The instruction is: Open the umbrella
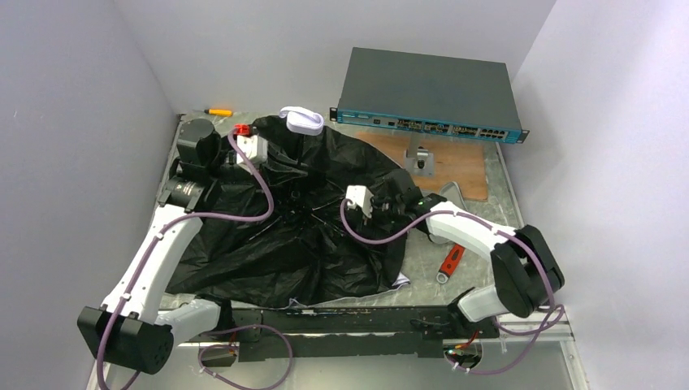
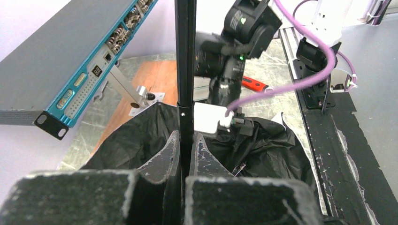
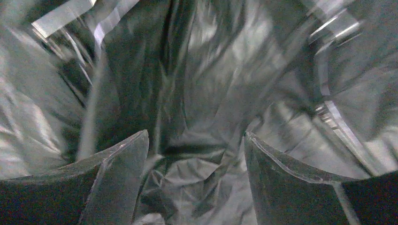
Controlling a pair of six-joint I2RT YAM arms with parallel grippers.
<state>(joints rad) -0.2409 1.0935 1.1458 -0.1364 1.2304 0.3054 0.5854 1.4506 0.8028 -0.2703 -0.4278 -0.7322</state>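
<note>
The left pincer (image 2: 187, 140) is clamped on the umbrella (image 1: 301, 236): its 2 fingers (image 2: 162, 161) press against the thin black shaft (image 2: 185, 56) from both sides, with no visible gap. From between the fingers, the shaft runs straight up and out of the top of the left wrist view. The black canopy (image 1: 244, 252) lies spread and crumpled on the table (image 1: 422, 272), directly below and ahead of this pincer. The pale handle (image 1: 301, 122) sits near the left pincer, at the far edge of the canopy. The right pincer (image 3: 195, 136) stands apart. Its 2 fingers (image 3: 117, 173) are wide of each other and hold nothing, and creased canopy fabric fills the blurred view beyond them. In the top view, the right pincer is over the right part of the canopy and points toward the left pincer. Seen from the left pincer, the right arm's wrist (image 2: 234, 47) stands just beyond the shaft. A grey box (image 2: 56, 56) with a teal front is to the right of the left pincer. A wooden board (image 2: 155, 77) lies ahead of the left pincer on the right. A red-handled tool (image 2: 256, 84) lies past the right arm's wrist.
</note>
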